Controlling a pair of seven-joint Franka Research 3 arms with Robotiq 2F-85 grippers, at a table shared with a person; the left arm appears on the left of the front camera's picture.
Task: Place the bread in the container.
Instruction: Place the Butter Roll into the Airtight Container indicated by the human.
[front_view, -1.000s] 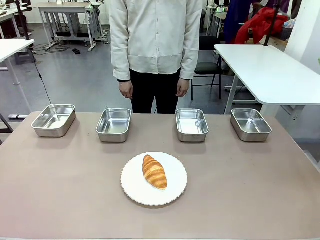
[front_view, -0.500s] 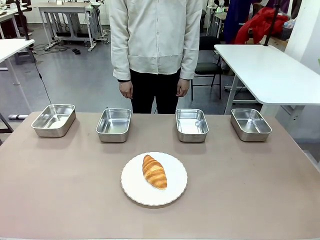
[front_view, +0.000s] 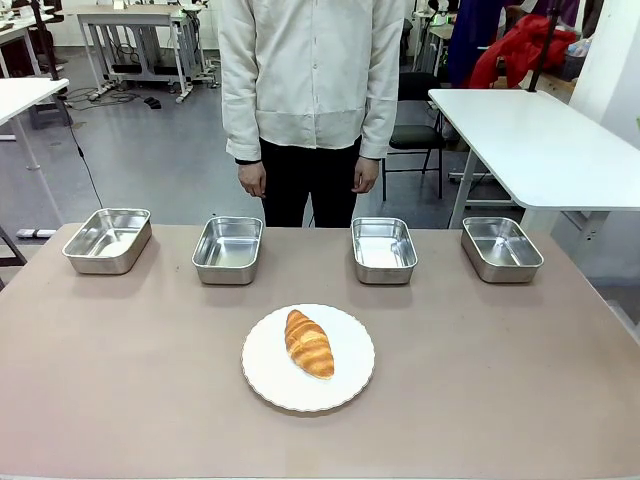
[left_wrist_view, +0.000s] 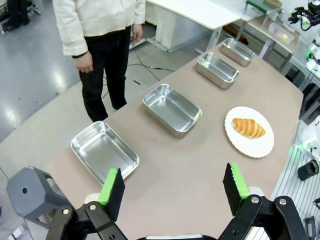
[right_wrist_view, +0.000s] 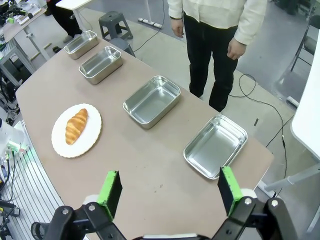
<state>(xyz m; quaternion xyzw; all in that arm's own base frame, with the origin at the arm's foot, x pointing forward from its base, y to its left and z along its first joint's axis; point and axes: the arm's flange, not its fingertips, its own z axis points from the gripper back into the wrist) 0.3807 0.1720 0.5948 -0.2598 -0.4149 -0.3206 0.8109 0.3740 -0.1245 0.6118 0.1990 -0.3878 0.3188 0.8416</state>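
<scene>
Two grippers sit high over the table, nothing held. The left gripper (left_wrist_view: 173, 192) has its fingers spread wide, the right gripper (right_wrist_view: 169, 190) likewise. Bread (front_view: 309, 343) lies on the white plate (front_view: 352, 385) mid-table, long axis slightly diagonal, well short of the trays.

Step in hand, my read: reach and grasp.
- Descend vertically.
- Roll the wrist so the pads close across the thick middle, not tip to tip.
- Squeeze lightly, the crust looks flaky.
- Lift clear of the plate rim before translating.

Can't tell which tray takes it. Inner-left tray (front_view: 227, 270) and inner-right tray (front_view: 384, 271) are nearest.

Count: 1 bread, 1 plate, 4 trays (including outer-left tray (front_view: 105, 262) and outer-right tray (front_view: 503, 270)), nothing in any. 1 person (front_view: 310, 80) stands behind, hands down.
</scene>
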